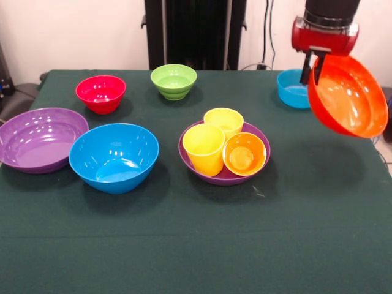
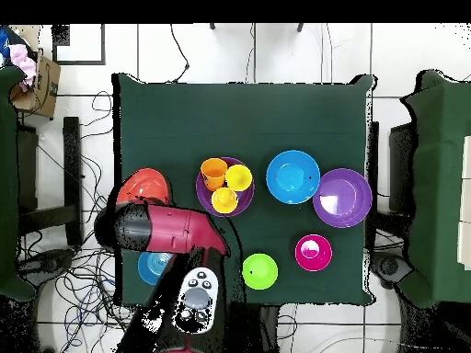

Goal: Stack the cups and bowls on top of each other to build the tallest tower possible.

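Note:
My gripper point(image 1: 312, 75) hangs above the table's right side, shut on the rim of a large orange bowl point(image 1: 350, 97). That bowl is tilted in the air with its opening facing the camera; from overhead the orange bowl point(image 2: 143, 187) pokes out beyond the arm point(image 2: 161, 228). A small blue bowl point(image 1: 291, 89) sits on the table just behind it. Mid-table, a purple bowl point(image 1: 223, 179) holds two yellow cups point(image 1: 204, 147) point(image 1: 224, 121) standing upright and an orange cup point(image 1: 245, 154) tipped toward the camera. No tower stands anywhere.
On the green cloth point(image 1: 196, 245) to the left are a large blue bowl point(image 1: 114, 156), a large purple bowl point(image 1: 40, 138), a small red bowl point(image 1: 101, 93) and a small green bowl point(image 1: 174, 81). Cables lie on the floor point(image 2: 83, 138) around the table.

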Tool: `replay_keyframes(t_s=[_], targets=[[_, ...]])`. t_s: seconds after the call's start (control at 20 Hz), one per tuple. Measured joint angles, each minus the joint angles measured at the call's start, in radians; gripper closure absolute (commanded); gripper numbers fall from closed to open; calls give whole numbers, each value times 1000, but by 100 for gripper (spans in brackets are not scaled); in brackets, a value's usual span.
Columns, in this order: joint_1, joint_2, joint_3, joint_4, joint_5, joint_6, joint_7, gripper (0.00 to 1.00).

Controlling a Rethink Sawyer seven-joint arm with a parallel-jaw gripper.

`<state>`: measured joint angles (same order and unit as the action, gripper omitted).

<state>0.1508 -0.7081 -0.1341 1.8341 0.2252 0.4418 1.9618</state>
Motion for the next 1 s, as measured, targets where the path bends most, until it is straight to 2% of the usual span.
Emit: replay_keyframes(t_s=[0.4,0.45,0.7,0.85,0.95,1.0], targets=[[-71,-93,3,22,-4,122,0,100],[-106,-120,9,22,-14,165,0,100],[-203,-172,29,22,-45,255,0,100],[-320,-204,61,14,-82,320,-8,100],[-369,-209,78,7,-98,338,-18,100],[-420,-210,97,-3,-113,357,-32,100]])
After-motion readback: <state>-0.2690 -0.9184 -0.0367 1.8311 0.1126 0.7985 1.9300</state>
